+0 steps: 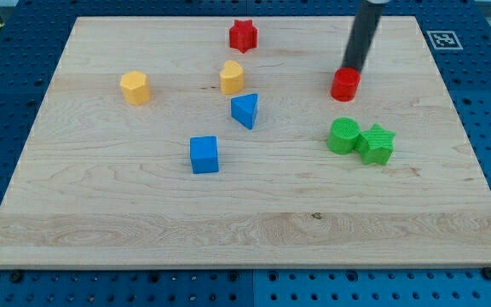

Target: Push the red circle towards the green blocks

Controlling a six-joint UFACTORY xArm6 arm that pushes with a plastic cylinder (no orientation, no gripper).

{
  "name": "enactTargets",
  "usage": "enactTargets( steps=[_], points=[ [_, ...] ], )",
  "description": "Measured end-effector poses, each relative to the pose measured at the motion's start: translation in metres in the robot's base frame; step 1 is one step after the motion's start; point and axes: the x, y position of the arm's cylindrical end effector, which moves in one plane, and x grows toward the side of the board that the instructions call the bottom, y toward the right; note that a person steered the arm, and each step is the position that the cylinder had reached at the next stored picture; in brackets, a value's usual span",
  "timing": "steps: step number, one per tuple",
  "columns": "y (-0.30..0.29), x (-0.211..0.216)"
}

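Rod (363, 34) slants down from the view's top edge, and my tip (350, 69) sits at the top rim of the red circle (345, 84), touching it or so near that no gap shows. There is no claw on this arm — only the bare dark rod, so nothing opens, closes or holds. The red circle lies right of the board's (101, 222) middle, in its upper half. Below it, apart, sit the two green blocks: a green round block (343, 136) and a green star-like block (377, 143), the pair touching side by side. Toward the view's top, near the centre, is a red star (243, 36). Below it is a yellow block (232, 78), its shape hard to make out, and just under that a blue triangle (245, 111). Further down and left is a blue cube (204, 154). A yellow hexagon (135, 88) sits well off to the left — alone. A printed marker (443, 39) shows at the board's top right corner.
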Motion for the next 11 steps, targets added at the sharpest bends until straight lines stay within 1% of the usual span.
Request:
enactTargets(
  steps=[1, 2, 3, 4, 5, 6, 7, 8, 9, 10, 11],
  points=[
    [-0.028, 0.001],
    [-0.026, 0.022],
    [-0.017, 0.02],
    [-0.012, -0.006],
    [0.014, 0.025],
    [0.024, 0.032],
    [0.019, 0.031],
    [0.002, 0.031],
    [0.001, 0.032],
    [0.001, 0.058],
    [0.001, 0.058]
  ],
)
